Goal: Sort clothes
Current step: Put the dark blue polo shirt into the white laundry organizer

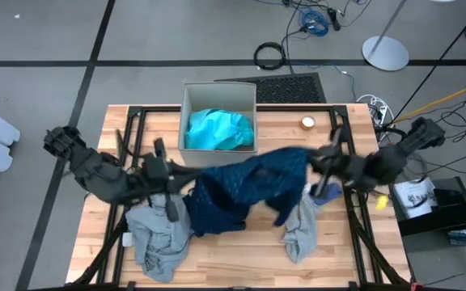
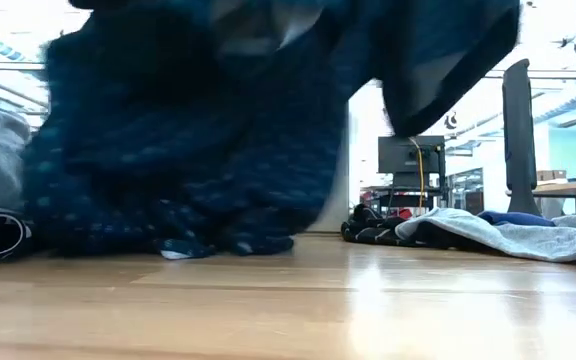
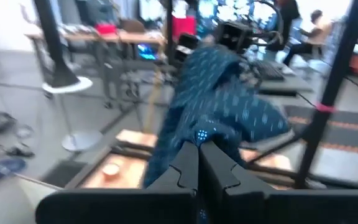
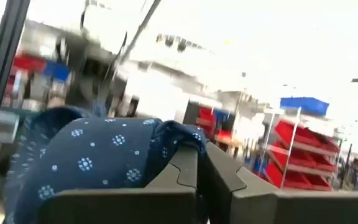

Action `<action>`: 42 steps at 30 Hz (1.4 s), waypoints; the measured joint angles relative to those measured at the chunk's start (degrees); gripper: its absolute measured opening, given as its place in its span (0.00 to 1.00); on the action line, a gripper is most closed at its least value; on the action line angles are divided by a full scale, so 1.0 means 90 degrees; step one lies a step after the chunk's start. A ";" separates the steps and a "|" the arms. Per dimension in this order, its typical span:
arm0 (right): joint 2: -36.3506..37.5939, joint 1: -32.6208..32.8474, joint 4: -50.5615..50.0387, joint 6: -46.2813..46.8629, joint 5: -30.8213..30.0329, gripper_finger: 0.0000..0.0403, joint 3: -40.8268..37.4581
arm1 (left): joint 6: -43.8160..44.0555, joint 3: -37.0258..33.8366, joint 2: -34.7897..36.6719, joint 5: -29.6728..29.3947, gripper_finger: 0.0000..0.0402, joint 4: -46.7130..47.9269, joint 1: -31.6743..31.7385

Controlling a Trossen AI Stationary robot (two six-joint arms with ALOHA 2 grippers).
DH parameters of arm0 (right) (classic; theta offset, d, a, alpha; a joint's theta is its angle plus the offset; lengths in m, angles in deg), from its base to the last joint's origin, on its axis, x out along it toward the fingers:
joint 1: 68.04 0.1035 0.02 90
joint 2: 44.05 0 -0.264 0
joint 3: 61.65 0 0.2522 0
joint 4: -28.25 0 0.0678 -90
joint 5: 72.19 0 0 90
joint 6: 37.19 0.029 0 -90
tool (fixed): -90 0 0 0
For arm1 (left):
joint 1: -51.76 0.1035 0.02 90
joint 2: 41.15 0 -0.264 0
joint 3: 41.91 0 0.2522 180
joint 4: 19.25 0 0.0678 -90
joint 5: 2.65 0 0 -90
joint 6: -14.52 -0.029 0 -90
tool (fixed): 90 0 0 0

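Navy cloth (image 2: 198,130) fills the low view, its hem dragging on the table (image 1: 241,250) while the rest hangs stretched between both arms above the middle. To do this well, both pinches should hold firm and rise together so the hem clears the grey pile (image 1: 156,234) before heading for the box (image 1: 218,95), where the turquoise piece (image 1: 219,129) already lies. Left gripper (image 1: 166,171) is clamped on one end; right gripper (image 1: 324,164) is clamped on the other. Both arms reach inward, high and nearly level, forearms angled toward centre.
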 joint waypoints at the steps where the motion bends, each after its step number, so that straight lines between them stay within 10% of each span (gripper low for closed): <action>1: 0.0132 -0.0006 -0.0091 -0.0116 0.0054 0.00 0.0112 | -0.0201 0.0000 0.0077 -0.0136 0.00 -0.0092 0.0007; 9: 0.0124 -0.0259 -0.1422 -0.0697 0.0903 0.00 0.1701 | -0.1695 0.0000 0.0853 -0.0524 0.00 -0.1187 0.0371; 16: -0.0591 -0.0457 -0.3574 0.0748 0.1153 0.00 0.3025 | -0.1862 0.0000 0.1113 0.0805 0.00 -0.1451 0.0497; 24: -0.0969 0.0133 -0.5391 0.3203 0.1140 0.00 0.3054 | -0.1036 -0.0008 0.0204 0.1078 0.00 -0.0898 -0.0107; 32: -0.0963 0.1085 -0.4969 0.2639 0.0093 0.00 0.3061 | -0.1724 0.0549 -0.0472 0.0604 0.00 -0.1242 -0.0786; 42: -0.0957 0.0189 -0.7859 0.5460 0.0182 0.00 0.2254 | 0.0233 0.0400 -0.0442 0.0061 0.00 0.1158 -0.0200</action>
